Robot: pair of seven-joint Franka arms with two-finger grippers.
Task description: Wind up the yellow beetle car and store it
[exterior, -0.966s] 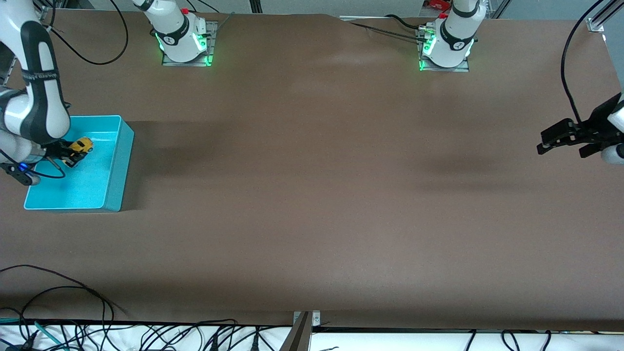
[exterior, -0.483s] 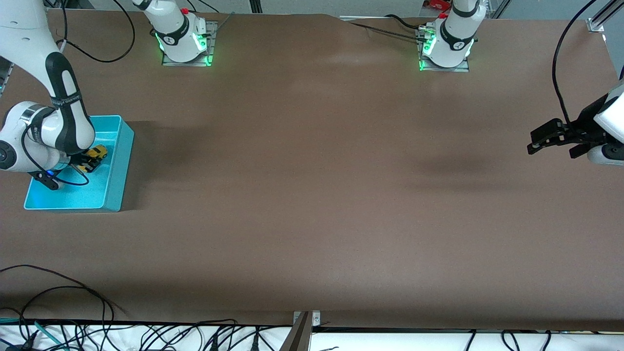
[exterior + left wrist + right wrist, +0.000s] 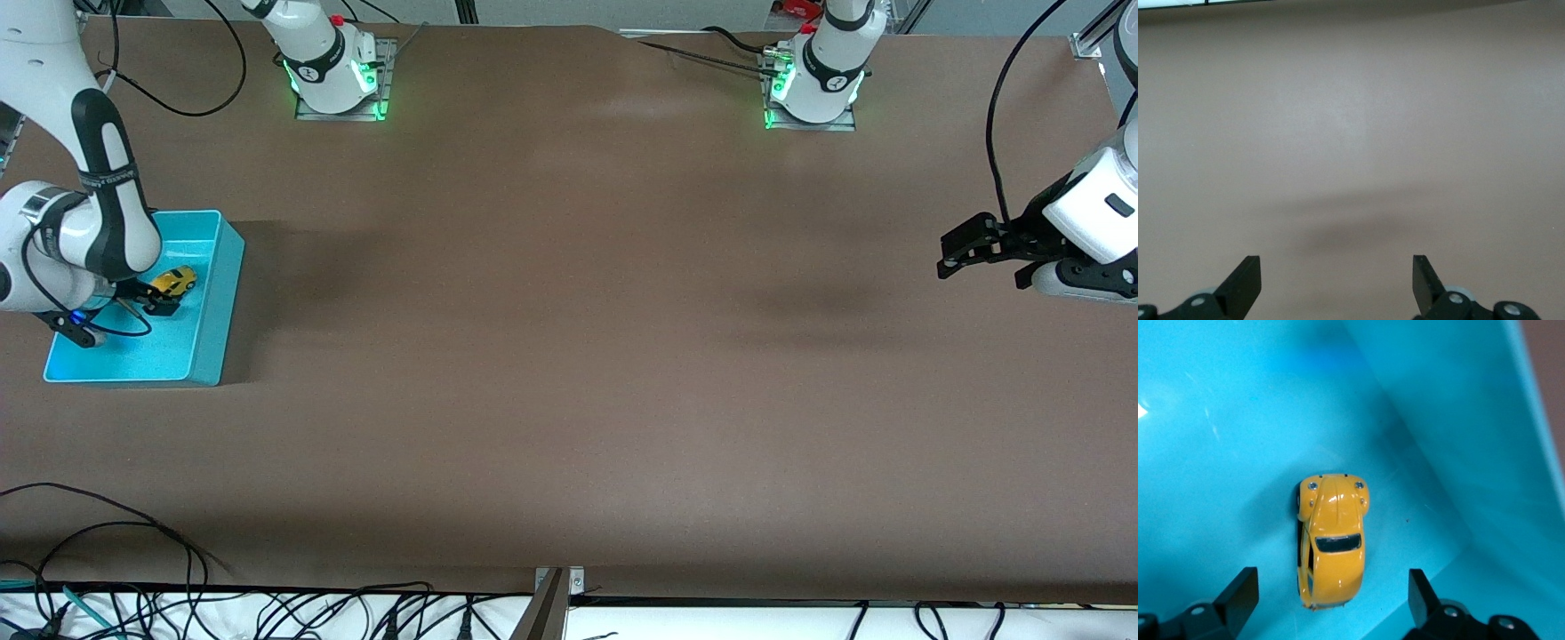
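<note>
Yellow beetle car (image 3: 1331, 539) now released in turquoise bin (image 3: 209, 342).

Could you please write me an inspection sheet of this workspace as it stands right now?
Surface: brown table, bare across the middle.
Job's things: yellow beetle car lies on the floor of the turquoise bin at the right arm's end of the table; no finger touches it.
Clutter: nothing seen.
Grippers: right gripper open, over the car inside the bin; left gripper open and empty, over bare table at the left arm's end.
Cables: black cables along the table edge nearest the front camera.
Surroundings: arm bases lit green.
</note>
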